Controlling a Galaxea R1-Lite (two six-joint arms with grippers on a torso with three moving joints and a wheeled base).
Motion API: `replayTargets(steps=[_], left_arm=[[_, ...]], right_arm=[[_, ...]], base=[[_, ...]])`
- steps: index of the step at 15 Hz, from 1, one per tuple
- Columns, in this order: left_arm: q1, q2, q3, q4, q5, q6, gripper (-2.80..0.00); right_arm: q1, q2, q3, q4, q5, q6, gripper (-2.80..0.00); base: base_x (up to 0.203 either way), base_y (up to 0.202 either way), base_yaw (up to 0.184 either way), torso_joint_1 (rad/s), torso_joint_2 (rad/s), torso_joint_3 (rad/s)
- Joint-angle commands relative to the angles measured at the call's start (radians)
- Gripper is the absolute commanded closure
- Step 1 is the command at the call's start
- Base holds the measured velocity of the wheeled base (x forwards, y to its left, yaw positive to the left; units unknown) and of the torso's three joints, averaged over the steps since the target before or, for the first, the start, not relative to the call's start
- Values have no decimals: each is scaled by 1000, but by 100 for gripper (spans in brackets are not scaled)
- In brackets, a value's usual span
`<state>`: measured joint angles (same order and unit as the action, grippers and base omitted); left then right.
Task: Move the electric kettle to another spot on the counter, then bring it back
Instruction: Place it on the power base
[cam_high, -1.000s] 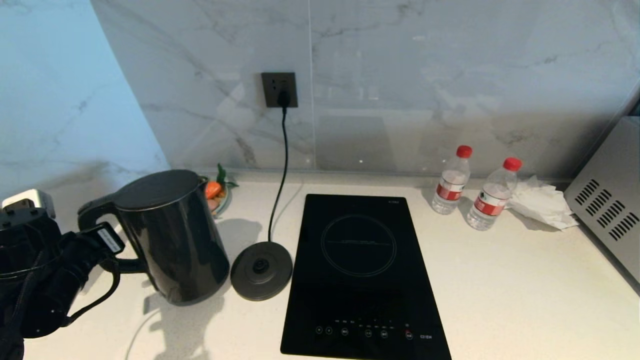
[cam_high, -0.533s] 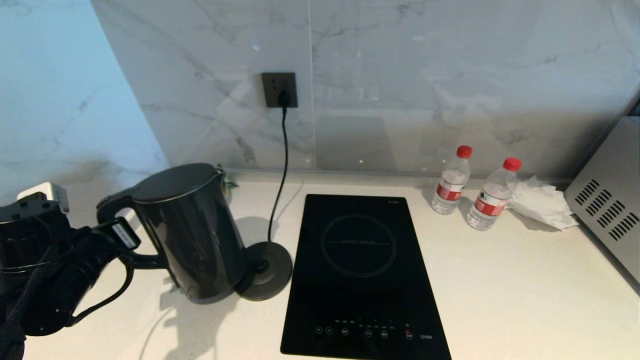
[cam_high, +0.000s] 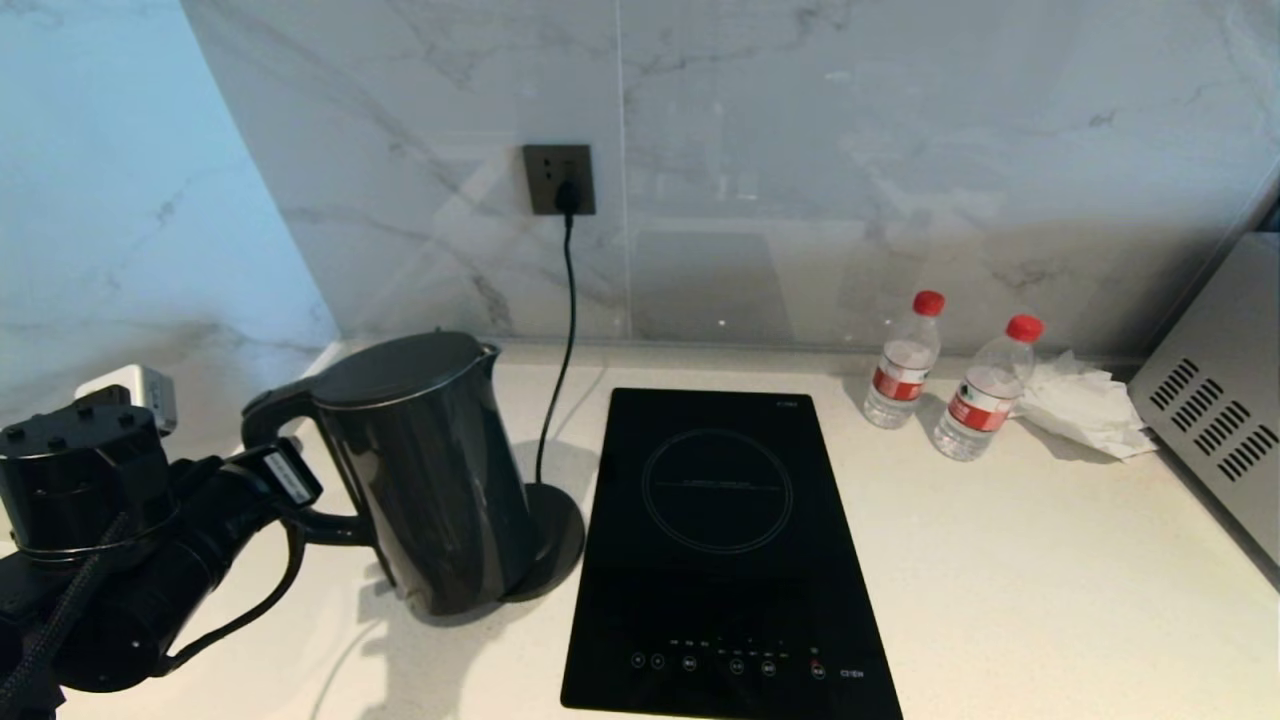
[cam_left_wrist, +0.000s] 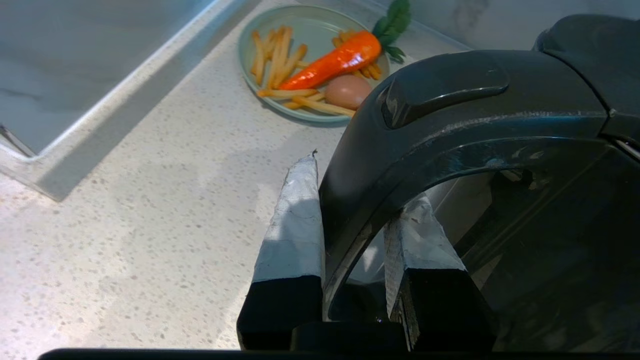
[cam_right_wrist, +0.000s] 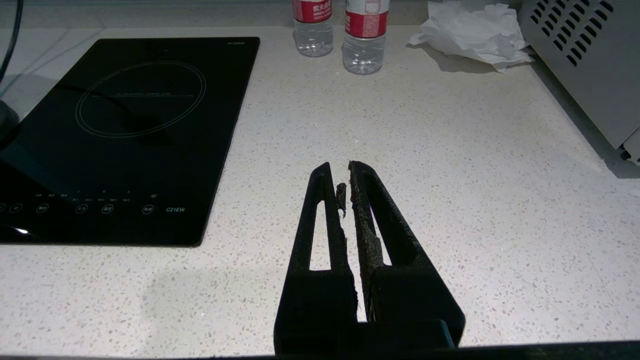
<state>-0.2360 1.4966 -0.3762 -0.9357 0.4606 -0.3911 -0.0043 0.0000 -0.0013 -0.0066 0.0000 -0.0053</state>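
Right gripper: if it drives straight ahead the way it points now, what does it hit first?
Probably the nearer water bottle. The right gripper, shut, points that way across bare counter; depth is uncertain.

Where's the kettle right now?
Head view, left side: the electric kettle is held by its handle in the left gripper, over the base disc beside the hob.

Head view: you look forward and down over the counter (cam_high: 1000, 560) toward the marble wall
Left wrist view: you sit close behind the fingers, hard against the kettle handle (cam_left_wrist: 450, 130)
Right wrist view: low over the counter, facing the water bottles; shared with the head view
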Motion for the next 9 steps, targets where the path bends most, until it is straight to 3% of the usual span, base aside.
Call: replayTargets(steps=[1, 9], left_arm=[[-48, -4, 2, -8, 20, -7, 0], [-68, 14, -21, -8, 24, -14, 0]], right_arm=[[0, 0, 0, -1, 0, -1, 0], [1, 0, 0, 0, 0, -1, 0]], base=[[0, 0, 0, 0, 0, 0], [0, 0, 0, 0, 0, 0]])
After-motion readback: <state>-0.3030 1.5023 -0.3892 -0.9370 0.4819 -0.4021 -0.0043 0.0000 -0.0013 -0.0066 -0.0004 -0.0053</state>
